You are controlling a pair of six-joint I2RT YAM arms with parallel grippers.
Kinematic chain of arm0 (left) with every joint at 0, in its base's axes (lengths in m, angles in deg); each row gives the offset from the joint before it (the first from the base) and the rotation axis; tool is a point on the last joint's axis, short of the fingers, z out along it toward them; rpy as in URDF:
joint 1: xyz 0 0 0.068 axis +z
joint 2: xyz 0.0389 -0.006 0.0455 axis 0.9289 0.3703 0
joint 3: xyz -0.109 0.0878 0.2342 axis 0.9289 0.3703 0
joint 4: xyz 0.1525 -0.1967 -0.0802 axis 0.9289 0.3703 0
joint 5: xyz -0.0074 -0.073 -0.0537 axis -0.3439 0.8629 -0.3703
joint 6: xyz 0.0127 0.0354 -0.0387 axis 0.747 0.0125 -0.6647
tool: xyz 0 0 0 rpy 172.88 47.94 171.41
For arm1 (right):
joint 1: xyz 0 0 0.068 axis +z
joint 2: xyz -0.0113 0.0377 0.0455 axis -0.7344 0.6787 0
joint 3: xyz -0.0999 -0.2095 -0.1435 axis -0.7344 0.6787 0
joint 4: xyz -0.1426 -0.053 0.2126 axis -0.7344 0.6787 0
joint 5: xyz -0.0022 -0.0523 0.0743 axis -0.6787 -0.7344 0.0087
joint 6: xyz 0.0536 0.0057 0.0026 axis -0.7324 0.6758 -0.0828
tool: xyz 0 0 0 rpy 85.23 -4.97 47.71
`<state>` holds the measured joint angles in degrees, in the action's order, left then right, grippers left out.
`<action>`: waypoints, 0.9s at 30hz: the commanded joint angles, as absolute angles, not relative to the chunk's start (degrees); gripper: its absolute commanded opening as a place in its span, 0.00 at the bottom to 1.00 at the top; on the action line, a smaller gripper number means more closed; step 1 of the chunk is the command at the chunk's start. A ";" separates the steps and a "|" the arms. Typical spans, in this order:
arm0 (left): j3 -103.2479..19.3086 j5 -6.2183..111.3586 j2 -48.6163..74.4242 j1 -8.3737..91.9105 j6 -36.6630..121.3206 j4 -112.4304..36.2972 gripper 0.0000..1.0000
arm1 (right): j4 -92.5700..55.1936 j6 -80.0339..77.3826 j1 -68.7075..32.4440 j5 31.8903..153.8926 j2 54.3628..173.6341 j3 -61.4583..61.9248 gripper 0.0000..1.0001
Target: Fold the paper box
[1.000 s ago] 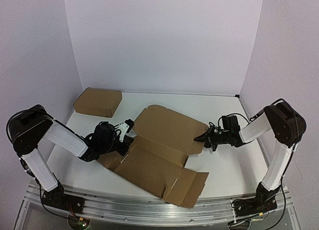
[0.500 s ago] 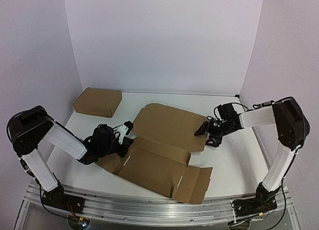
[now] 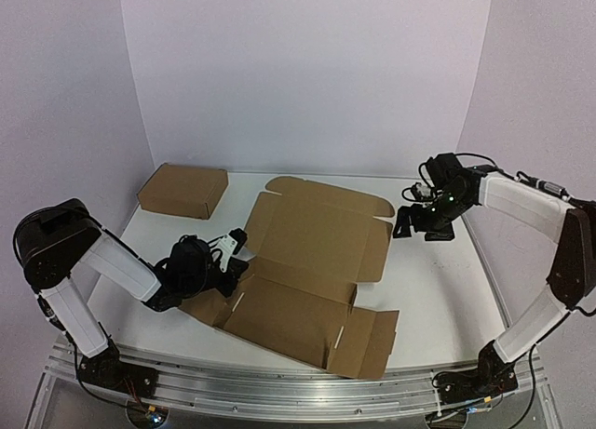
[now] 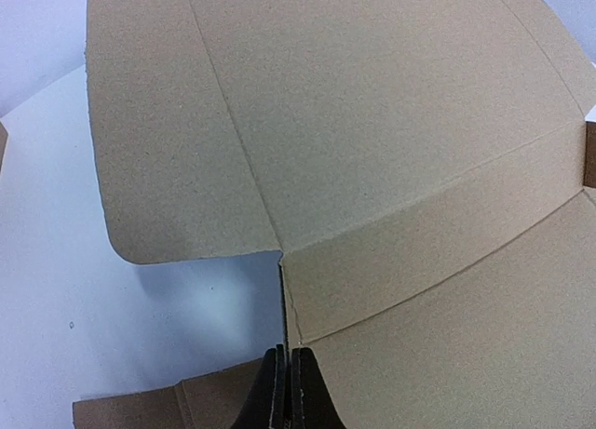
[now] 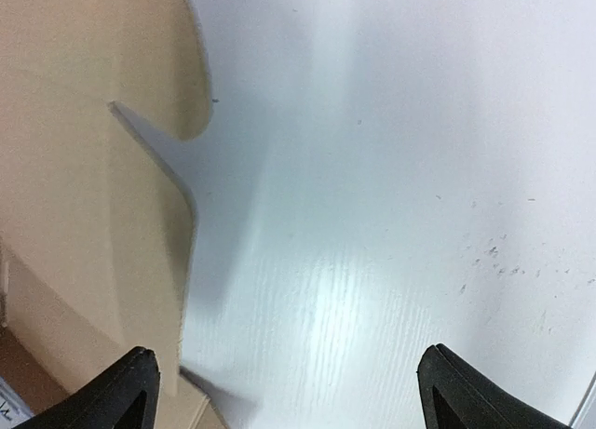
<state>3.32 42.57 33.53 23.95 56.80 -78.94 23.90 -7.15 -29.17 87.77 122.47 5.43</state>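
Note:
The paper box (image 3: 298, 313) lies unfolded in the middle of the table, a brown die-cut sheet. Its round-cornered lid panel (image 3: 321, 229) tilts up toward the back. My left gripper (image 3: 235, 254) is low at the box's left side, shut on a cardboard edge beside a slit. In the left wrist view the closed fingertips (image 4: 288, 359) pinch that edge, and the paper box (image 4: 372, 122) fills the frame. My right gripper (image 3: 407, 222) hovers to the right of the lid's right flap, wide open and holding nothing. In the right wrist view the right gripper (image 5: 298, 387) is over bare table, with the flap (image 5: 84, 168) at the left.
A ready-made shallow brown cardboard box (image 3: 183, 189) sits at the back left corner. The white table (image 3: 438, 289) is walled by pale panels on three sides. The unfolded sheet's front flap (image 3: 368, 341) reaches close to the table's near edge.
My right gripper has opened, let go of the lid's right flap and drawn back up to the right. The lid panel has swung farther back. The left gripper has stayed shut in place.

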 commanded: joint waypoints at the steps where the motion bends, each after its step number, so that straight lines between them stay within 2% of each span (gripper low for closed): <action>1: 5.61 43.21 33.62 23.65 55.96 -77.35 0.00 | 25.89 -6.81 -28.89 101.58 120.74 0.23 0.98; 4: 6.03 43.65 34.93 23.63 53.75 -76.47 0.00 | 23.31 -11.37 -28.91 104.08 120.75 0.67 0.98; 10: 8.28 42.49 33.80 22.50 49.33 -75.00 0.00 | 15.52 -19.92 -28.93 102.63 111.47 12.84 0.95; 13: 9.84 40.85 34.00 21.37 48.74 -77.22 0.00 | 15.75 -27.57 -26.50 101.13 108.29 18.06 0.88; 16: 10.32 39.78 34.94 20.93 48.44 -78.79 0.00 | 16.02 -31.63 -16.67 95.67 109.63 16.19 0.82; 20: 10.94 40.11 34.72 20.74 49.31 -80.29 0.00 | 20.35 -44.28 -6.08 77.97 111.45 13.25 0.57; 21: 10.96 40.05 34.82 20.73 49.27 -80.42 0.00 | 21.28 -47.14 -3.70 74.36 112.07 13.31 0.54; 27: 10.90 39.88 35.29 20.64 49.35 -80.67 0.00 | 25.40 -50.81 3.30 67.25 123.94 6.42 0.47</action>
